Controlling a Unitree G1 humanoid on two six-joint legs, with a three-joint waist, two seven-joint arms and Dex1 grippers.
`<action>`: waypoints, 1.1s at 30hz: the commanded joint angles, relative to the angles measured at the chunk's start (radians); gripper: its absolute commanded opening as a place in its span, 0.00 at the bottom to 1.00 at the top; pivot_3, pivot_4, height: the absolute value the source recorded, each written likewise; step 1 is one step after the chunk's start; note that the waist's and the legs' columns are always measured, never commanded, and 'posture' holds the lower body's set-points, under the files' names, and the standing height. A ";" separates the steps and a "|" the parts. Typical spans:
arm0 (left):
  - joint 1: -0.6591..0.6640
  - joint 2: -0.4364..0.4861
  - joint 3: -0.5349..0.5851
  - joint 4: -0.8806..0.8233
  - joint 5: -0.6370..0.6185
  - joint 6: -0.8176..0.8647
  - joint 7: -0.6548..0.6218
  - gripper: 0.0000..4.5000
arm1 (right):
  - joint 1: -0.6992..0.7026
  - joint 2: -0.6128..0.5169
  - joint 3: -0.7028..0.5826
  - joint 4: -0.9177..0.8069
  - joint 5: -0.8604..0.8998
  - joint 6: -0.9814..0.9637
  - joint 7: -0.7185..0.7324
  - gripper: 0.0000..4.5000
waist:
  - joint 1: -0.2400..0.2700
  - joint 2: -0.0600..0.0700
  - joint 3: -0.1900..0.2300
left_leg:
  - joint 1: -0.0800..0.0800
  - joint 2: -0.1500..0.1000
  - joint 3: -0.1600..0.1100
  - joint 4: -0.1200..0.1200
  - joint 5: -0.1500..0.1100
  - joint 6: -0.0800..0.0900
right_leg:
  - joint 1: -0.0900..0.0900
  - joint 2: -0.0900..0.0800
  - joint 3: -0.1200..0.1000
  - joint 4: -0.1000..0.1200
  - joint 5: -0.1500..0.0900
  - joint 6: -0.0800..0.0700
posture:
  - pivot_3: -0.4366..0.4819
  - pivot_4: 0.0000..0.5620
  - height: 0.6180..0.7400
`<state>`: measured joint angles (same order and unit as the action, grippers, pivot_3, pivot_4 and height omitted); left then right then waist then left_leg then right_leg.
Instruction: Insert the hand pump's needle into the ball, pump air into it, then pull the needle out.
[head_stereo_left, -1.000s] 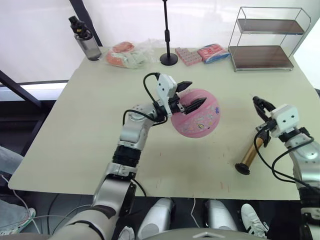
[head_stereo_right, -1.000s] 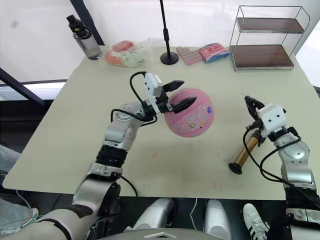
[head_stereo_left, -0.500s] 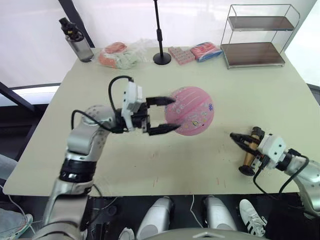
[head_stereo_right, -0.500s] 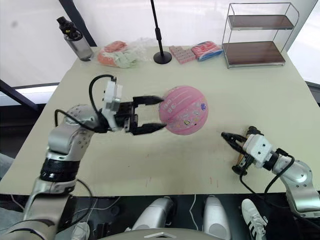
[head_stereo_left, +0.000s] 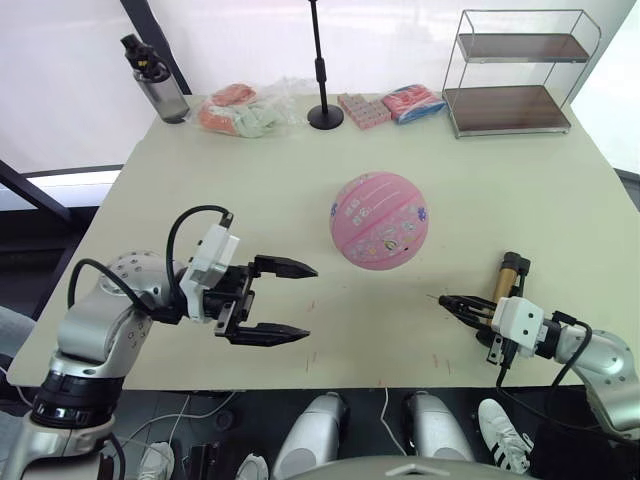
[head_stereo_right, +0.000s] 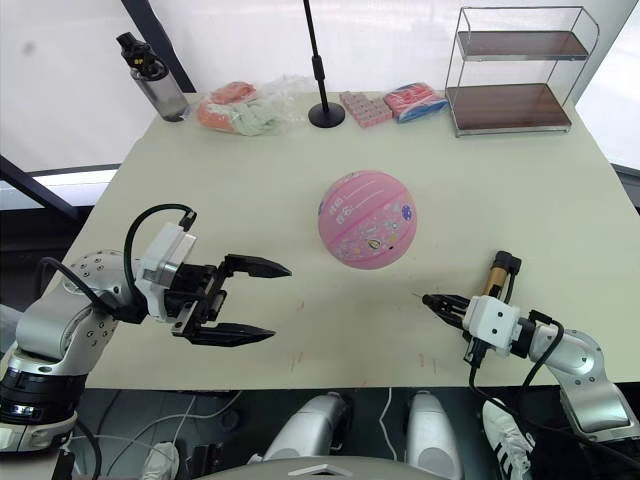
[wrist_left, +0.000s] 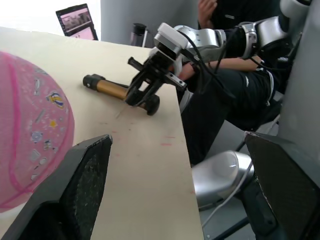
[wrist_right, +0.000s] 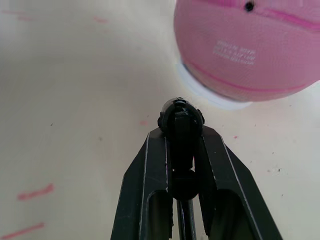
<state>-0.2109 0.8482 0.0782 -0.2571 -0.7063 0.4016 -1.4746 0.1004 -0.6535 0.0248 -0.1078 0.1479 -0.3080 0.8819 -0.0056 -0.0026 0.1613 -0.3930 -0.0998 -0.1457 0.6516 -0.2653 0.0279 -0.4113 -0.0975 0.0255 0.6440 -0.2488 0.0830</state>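
Now left claw (head_stereo_left: 298, 301) spread wide, right claw (wrist_right: 183, 131) clamped on needle (head_stereo_left: 436, 297) fitting near ball (head_stereo_left: 379, 221).

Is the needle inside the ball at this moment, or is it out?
Out. The needle points into open air, with bare table between it and the ball. The right claw holds its black fitting.

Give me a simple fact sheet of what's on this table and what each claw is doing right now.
ball: pink ball rests on a white ring, mid-table, touched by neither claw
valve: black hole faces the right claw
left claw: left claw open, holding nothing, well off the ball
right claw: right claw shut on the needle fitting, short of the ball
pump: hand pump lies on the table beside the right claw
table back: water bottle, wire shelf, black stand
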 joint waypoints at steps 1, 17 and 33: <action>-0.003 0.007 0.019 0.011 0.016 -0.045 -0.023 1.00 | -0.008 0.007 0.004 -0.028 0.023 0.012 0.001 0.37 | 0.000 0.000 0.000 | 0.000 0.000 0.000 0.000 0.000 0.000 | 0.000 0.000 0.000 0.000 0.000 0.000 | 0.48 0.27 1.00; 0.001 -0.019 -0.005 0.028 0.037 -0.088 -0.021 1.00 | 0.097 -0.095 -0.099 -0.245 0.244 0.256 0.071 0.98 | -0.004 0.000 0.000 | 0.000 0.001 0.000 0.001 0.000 0.000 | 0.000 0.000 0.001 0.001 0.001 -0.001 | 0.48 0.27 1.00; 0.101 -0.130 0.084 0.132 0.093 -0.155 0.189 1.00 | 0.114 -0.039 -0.405 -0.015 0.322 0.228 0.023 0.98 | -0.003 0.000 0.000 | 0.001 0.001 0.002 0.001 0.000 0.000 | 0.000 0.001 0.001 0.004 0.001 -0.002 | 0.48 0.27 1.00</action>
<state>-0.1275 0.7326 0.1120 -0.1386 -0.6380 0.2801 -1.3580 0.2271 -0.6971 -0.3277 -0.1825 0.5014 -0.0095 0.9118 -0.0084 -0.0025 0.1611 -0.3911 -0.0984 -0.1437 0.6530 -0.2650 0.0276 -0.4112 -0.0967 0.0271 0.6475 -0.2473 0.0813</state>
